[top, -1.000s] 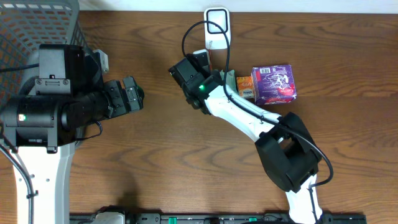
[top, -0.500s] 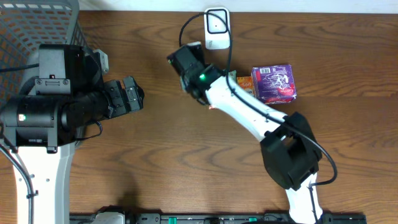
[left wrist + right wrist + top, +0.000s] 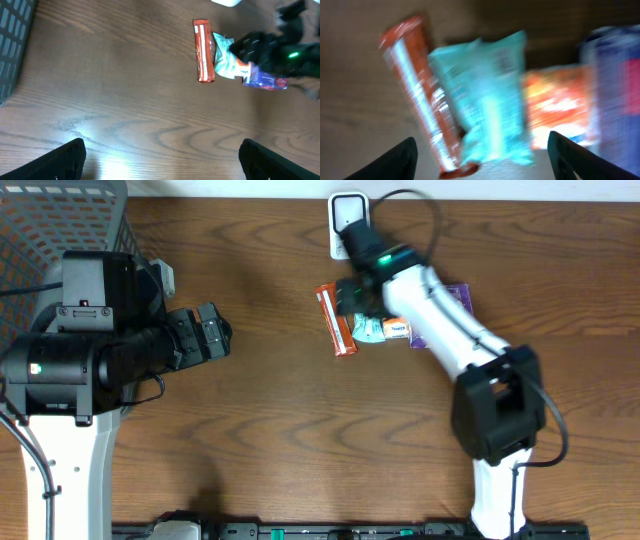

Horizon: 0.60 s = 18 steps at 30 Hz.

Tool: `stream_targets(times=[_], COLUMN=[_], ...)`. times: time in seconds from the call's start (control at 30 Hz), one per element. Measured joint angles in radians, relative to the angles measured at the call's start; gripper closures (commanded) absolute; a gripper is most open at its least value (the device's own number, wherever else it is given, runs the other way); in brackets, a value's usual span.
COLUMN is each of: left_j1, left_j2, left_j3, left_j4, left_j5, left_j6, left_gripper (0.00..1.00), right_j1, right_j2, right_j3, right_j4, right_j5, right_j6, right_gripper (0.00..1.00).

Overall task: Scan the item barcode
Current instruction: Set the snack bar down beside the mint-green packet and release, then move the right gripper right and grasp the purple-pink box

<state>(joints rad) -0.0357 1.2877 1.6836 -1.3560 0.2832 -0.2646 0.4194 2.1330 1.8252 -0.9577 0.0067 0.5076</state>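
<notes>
**Right arm let go of a red bar near the scanner**

The right gripper [image 3: 487,158] hung over a small cluster of snacks, its fingers spread wide and holding nothing (its own view was blurred). The bar [image 3: 337,320] lay flat on the table [image 3: 270,430], touching a teal packet [image 3: 368,330] on its right, a little below the white scanner [image 3: 347,218] at the far edge. The left gripper [image 3: 167,161] sat well apart near the basket [image 3: 60,220], also wide open and empty.

The step looked like the set-down after a pass at the scanner. Next, the arm would likely keep moving right, already clear of the bar.

A second earlier the right gripper was shut, left of the cluster and below the scanner, and no bar lay on the table. Since then the arm had swung right and its fingers had parted. The left arm had not moved.
</notes>
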Motion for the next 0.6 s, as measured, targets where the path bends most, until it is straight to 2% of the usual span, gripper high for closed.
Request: stream_targets(times=[0.07,0.27,0.53,0.6], left_j1=[0.0,0.0,0.0,0.0], left_j2=[0.0,0.0,0.0,0.0], left_j3=[0.0,0.0,0.0,0.0], left_j4=[0.0,0.0,0.0,0.0], left_j5=[0.0,0.0,0.0,0.0], left_j6=[0.0,0.0,0.0,0.0], left_gripper=[0.02,0.02,0.02,0.02], right_j1=[-0.077,-0.305,-0.494,-0.518], right_j2=[-0.002,-0.016,-0.019,-0.019], right_j3=[0.003,0.008,0.008,0.006], right_j4=[0.0,-0.051,-0.14,-0.142], right_j5=[-0.055,-0.183,-0.148,-0.147], right_j6=[-0.011,-0.054,-0.124,-0.165], right_gripper=[0.01,0.01,0.01,0.04])
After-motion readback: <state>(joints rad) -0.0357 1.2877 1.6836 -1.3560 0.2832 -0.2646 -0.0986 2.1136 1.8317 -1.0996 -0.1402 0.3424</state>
